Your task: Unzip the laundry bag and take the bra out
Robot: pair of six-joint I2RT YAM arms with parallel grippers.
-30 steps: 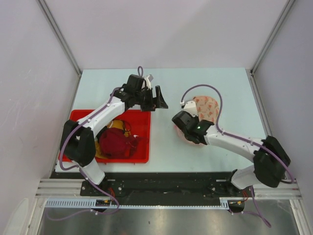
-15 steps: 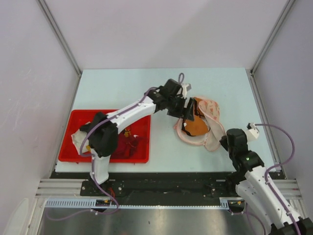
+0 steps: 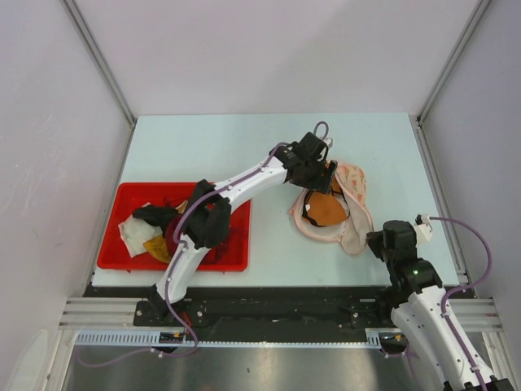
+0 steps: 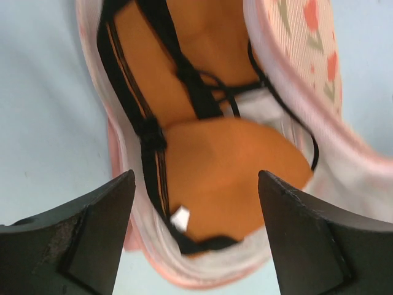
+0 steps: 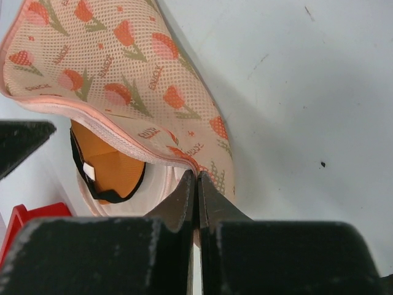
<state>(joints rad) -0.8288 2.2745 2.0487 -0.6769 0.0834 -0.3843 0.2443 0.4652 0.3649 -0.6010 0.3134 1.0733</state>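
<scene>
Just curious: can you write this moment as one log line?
bag: unzipped, open | bra: inside bag | left gripper: open above bra | right gripper: shut, at bag's rim

— L arm?
— Stretched far fwd, left gripper (image 4: 195, 178) spread wide, hanging right over laundry bag (image 3: 352, 181).
— R arm?
— Folded back, near side of bag. Right gripper (image 5: 196, 175) pinched tight on bag's rim.
</scene>
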